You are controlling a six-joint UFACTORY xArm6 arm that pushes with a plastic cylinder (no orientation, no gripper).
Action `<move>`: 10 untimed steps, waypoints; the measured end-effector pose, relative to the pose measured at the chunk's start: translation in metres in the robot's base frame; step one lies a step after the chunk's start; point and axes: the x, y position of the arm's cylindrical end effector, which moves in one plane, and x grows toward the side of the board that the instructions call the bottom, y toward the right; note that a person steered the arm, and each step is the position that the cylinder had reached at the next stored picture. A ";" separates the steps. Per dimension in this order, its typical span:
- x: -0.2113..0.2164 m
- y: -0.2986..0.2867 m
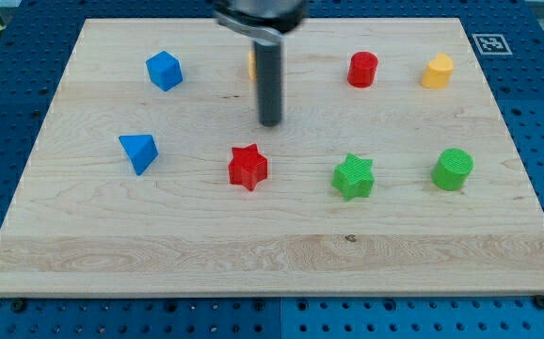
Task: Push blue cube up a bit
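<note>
The blue cube (pixel 164 71) sits near the upper left of the wooden board (pixel 272 264). My tip (pixel 270 122) is at the end of the dark rod, near the board's upper middle, well to the right of the blue cube and a little lower than it. The tip touches no block. It stands just above the red star (pixel 248 167).
A blue triangular block (pixel 139 152) lies below the blue cube. A yellow block (pixel 252 64) is mostly hidden behind the rod. A red cylinder (pixel 362 70) and a yellow block (pixel 437 72) sit at the upper right. A green star (pixel 354 176) and a green cylinder (pixel 453 169) sit at the right.
</note>
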 end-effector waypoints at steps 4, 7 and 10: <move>-0.015 0.274; -0.002 0.127; 0.008 -0.027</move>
